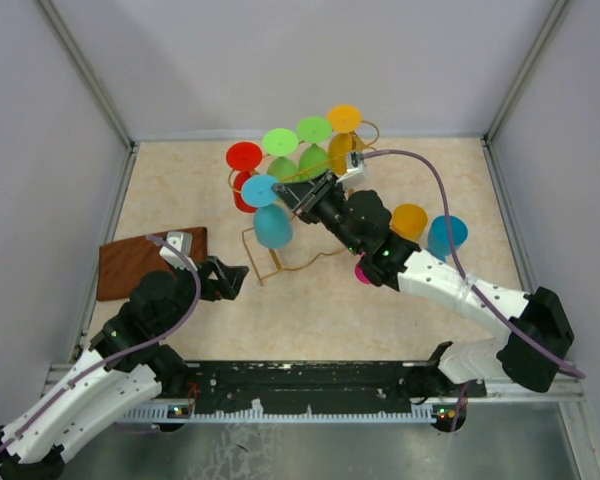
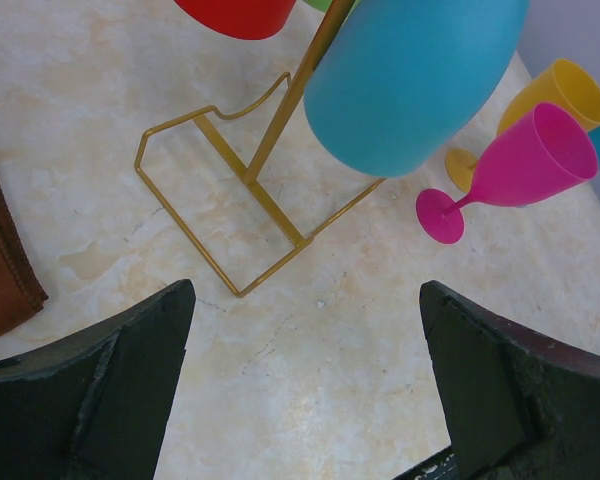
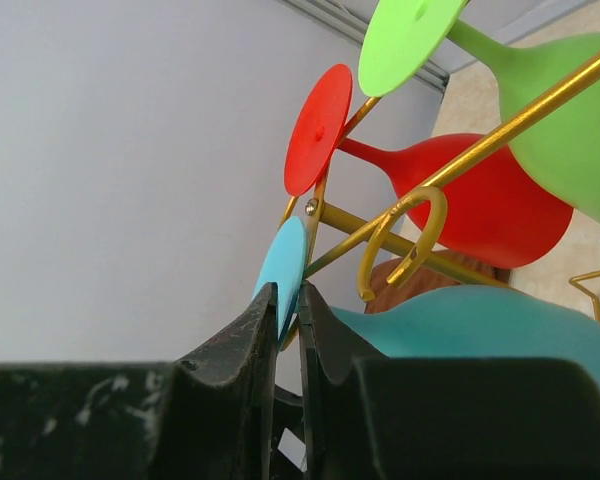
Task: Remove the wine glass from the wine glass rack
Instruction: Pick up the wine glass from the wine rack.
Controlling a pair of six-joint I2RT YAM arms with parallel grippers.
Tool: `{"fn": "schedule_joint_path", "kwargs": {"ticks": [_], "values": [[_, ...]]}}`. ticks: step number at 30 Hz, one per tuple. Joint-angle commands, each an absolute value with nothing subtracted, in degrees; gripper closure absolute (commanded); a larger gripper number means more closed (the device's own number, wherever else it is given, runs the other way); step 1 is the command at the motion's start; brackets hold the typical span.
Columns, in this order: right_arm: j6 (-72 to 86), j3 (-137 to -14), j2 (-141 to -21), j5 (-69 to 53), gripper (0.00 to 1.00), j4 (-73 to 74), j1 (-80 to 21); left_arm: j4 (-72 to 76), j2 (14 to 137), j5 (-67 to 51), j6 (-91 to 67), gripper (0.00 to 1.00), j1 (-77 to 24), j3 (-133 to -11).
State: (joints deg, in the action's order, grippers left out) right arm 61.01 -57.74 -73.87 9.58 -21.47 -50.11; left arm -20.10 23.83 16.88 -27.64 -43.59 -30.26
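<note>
As the right gripper (image 3: 288, 296) pinches its foot, the blue wine glass (image 3: 480, 322) hangs.

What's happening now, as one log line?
right gripper: shut on blue wine glass foot | left gripper: open | glass: hanging on rack

Metal rack (image 2: 250, 179); matt, perhaps plastic glass (image 2: 410, 80).

My left arm sits folded at the lower left of the overhead view, with the left gripper (image 1: 232, 279) spread wide. My right arm reaches from lower right to upper centre. There the right gripper (image 3: 288, 296) has its jaws pinched on the foot of the blue wine glass (image 3: 460, 320).
</note>
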Motion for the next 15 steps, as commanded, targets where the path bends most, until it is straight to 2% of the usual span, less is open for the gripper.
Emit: {"fn": "schedule_joint_path", "kwargs": {"ticks": [1, 7, 15], "values": [[61.76, -57.97, -72.55, 11.9, 0.89, -24.22, -50.45, -18.24, 23.47, 16.19, -27.62, 0.01, -43.24, -29.88], [62.47, -57.56, -71.66, 11.95, 0.99, -24.38, -50.45, -18.61, 23.54, 16.08, -28.21, 0.01, -43.24, -29.88], [62.56, -57.23, -70.93, 11.16, 1.0, -25.3, -50.48, -19.06, 23.88, 15.73, -28.51, 0.01, -43.24, -30.24]]}}
